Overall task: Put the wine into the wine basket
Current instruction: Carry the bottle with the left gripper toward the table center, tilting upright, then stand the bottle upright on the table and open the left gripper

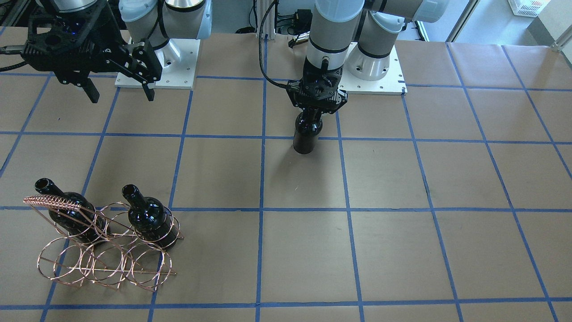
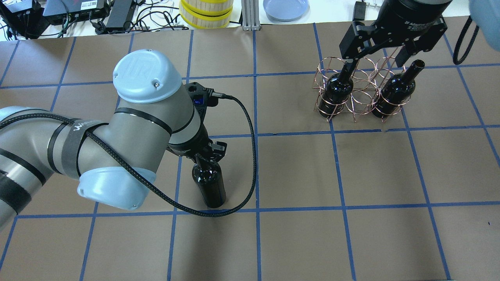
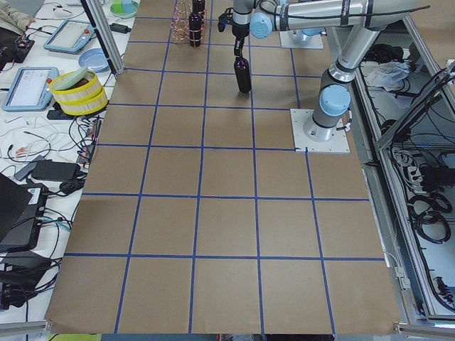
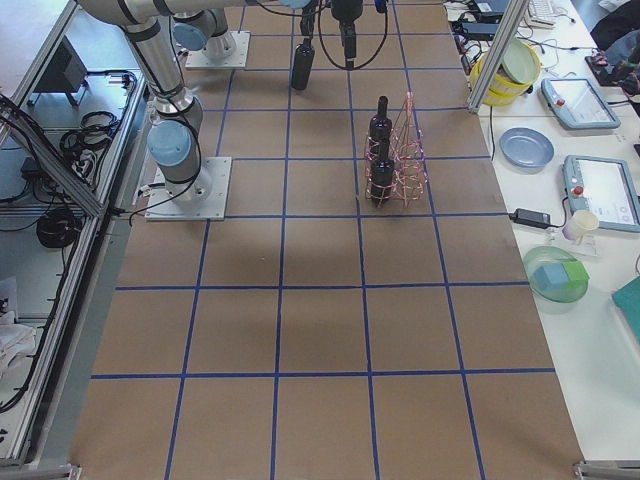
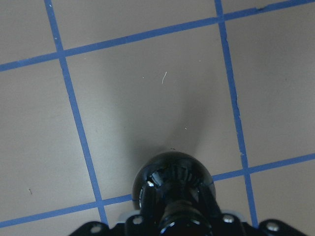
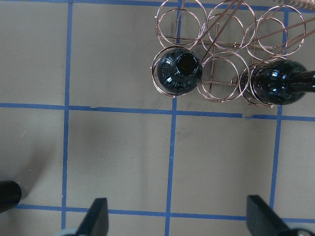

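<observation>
Left claw (image 1: 318, 107) clamps the bottle (image 1: 306, 134) by its neck, right claw (image 1: 121, 94) spread apart; glossy glass may slip before reaching the rack (image 1: 105, 257).

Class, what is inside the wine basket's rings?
One black bottle and a second bottle fill one row's end rings; other rings look empty. Bottle bases are hidden.

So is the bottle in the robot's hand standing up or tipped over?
Standing up: the left hand grips the wine by its neck from above, base down.

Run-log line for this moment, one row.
left gripper: shut on wine neck, upright | right gripper: open, empty | wine basket: two other bottles seated
</observation>
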